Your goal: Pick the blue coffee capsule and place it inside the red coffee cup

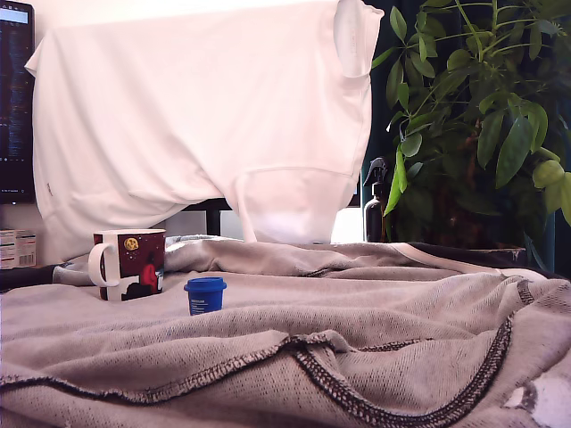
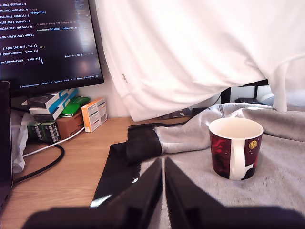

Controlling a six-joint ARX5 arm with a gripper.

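Lower left of the exterior view: the blue coffee capsule (image 1: 205, 295) stands upright on the grey blanket (image 1: 357, 321), just beside the red coffee cup (image 1: 130, 264), apart from it.
Gripper: in your wrist view the gripper (image 2: 164, 186) shows its black fingers (image 2: 143, 193) drawn together, holding nothing.
Risk, capsule unseen: your wrist view frames only the cup (image 2: 235, 148), right of centre; you may descend blind.
Risk, soft ground: blanket folds could tip the capsule when nudged.
Risk, crowding: a wide approach may knock the cup.
Capsule looks: bright blue, wider rim on top, tapering body, a faint label, roughly half the cup's height.
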